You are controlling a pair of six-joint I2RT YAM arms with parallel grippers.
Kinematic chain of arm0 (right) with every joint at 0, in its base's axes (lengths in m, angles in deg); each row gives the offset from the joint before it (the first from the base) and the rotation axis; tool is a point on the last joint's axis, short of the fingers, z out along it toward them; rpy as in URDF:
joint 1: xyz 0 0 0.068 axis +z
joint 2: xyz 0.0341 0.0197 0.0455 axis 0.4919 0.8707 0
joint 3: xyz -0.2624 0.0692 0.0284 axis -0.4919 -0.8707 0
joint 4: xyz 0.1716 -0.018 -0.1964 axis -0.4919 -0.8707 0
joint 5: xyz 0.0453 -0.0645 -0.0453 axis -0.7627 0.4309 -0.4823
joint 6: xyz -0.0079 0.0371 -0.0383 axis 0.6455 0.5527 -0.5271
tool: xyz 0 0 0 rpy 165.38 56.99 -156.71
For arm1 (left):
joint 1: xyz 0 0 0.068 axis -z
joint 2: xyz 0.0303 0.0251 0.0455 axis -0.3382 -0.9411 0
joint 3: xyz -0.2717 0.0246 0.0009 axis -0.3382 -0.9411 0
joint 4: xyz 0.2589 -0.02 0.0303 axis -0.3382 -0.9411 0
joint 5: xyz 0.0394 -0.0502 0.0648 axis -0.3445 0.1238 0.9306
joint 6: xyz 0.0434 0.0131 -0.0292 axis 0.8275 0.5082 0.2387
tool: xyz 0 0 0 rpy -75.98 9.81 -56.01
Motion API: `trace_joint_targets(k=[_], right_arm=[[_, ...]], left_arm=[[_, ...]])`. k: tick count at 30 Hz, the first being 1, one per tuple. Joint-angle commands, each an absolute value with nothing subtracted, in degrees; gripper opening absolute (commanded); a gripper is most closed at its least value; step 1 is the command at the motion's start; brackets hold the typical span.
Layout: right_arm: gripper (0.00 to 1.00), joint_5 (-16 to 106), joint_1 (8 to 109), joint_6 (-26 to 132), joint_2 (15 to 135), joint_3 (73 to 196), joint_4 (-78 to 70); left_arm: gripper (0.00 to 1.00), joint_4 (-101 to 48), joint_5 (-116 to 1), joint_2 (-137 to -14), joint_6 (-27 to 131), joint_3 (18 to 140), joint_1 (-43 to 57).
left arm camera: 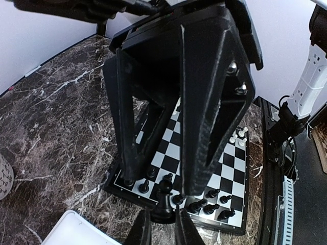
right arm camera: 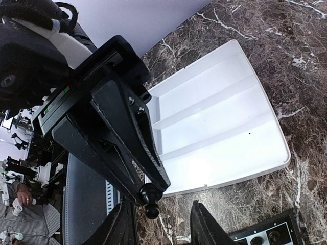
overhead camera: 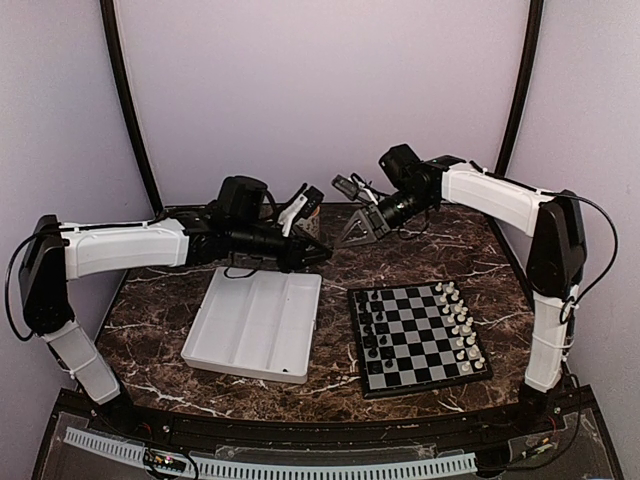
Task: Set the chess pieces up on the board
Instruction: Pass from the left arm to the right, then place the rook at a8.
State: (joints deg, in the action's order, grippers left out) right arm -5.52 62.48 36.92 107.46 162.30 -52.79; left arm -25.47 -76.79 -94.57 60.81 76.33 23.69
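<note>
My left gripper is shut on a glossy black chess piece, held in the air above the marble just left of the board. In the right wrist view the same black piece sticks out from the tips of the left fingers. My right gripper faces the left one, open, its fingers apart on either side of the piece without touching it. Black chess pieces line the board's left columns and white ones its right columns.
A white compartmented tray lies left of the board, and a small dark piece shows in it. A pale patterned cup stands on the dark marble table at the back. The walls close in behind and at both sides.
</note>
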Motion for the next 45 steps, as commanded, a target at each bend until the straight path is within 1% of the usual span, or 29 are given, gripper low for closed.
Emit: trace_joint_targets(k=[1, 7, 13, 18, 20, 22, 23, 28, 30, 32, 37, 41, 45], right_arm=[[0.42, -8.34, 63.04, 38.33, 107.43, 163.49, -50.62], [0.30, -9.77, 63.02, 38.47, 107.41, 162.81, -50.10], [0.26, -10.46, 62.99, 39.26, 107.17, 162.42, -49.18], [0.14, -11.34, 63.01, 39.27, 106.88, 161.74, -48.64], [0.10, -11.41, 63.04, 39.20, 106.75, 161.38, -48.56], [0.07, -10.61, 63.01, 38.81, 106.41, 161.01, -48.57], [0.07, -9.89, 63.04, 38.62, 106.19, 160.81, -48.62], [0.06, -5.38, 62.83, 34.97, 105.12, 161.49, -50.87], [0.06, -4.57, 62.27, 33.62, 105.42, 162.08, -52.03], [0.06, -3.16, 61.56, 30.32, 106.06, 163.43, -54.92], [0.06, 4.24, 60.76, 20.96, 105.45, 164.94, -60.90], [0.06, 9.39, 60.97, 17.74, 102.44, 161.49, -59.23], [0.06, 13.70, 62.32, 15.95, 100.24, 160.27, -59.64]], left_arm=[[0.11, -24.27, -78.40, -94.29, 60.44, 78.97, 24.00], [0.11, -24.60, -78.88, -95.17, 60.57, 80.15, 23.93], [0.11, -24.76, -79.49, -95.96, 60.63, 80.48, 24.01], [0.11, -24.77, -79.40, -96.23, 60.69, 80.40, 24.10], [0.12, -24.73, -79.01, -96.20, 60.85, 80.40, 24.12], [0.15, -24.80, -78.46, -96.18, 60.86, 80.40, 24.10], [0.19, -24.85, -77.86, -96.13, 60.83, 80.40, 24.09], [0.28, -26.47, -76.04, -95.70, 61.81, 80.66, 24.14], [0.37, -27.76, -75.13, -95.29, 62.71, 80.71, 24.13], [0.41, -30.52, -74.57, -94.63, 62.91, 80.68, 24.07], [0.44, -39.72, -71.28, -92.38, 61.81, 82.93, 23.93], [0.45, -44.87, -63.51, -90.74, 54.74, 86.95, 22.88], [0.45, -51.51, -55.73, -89.28, 51.25, 91.92, 20.30]])
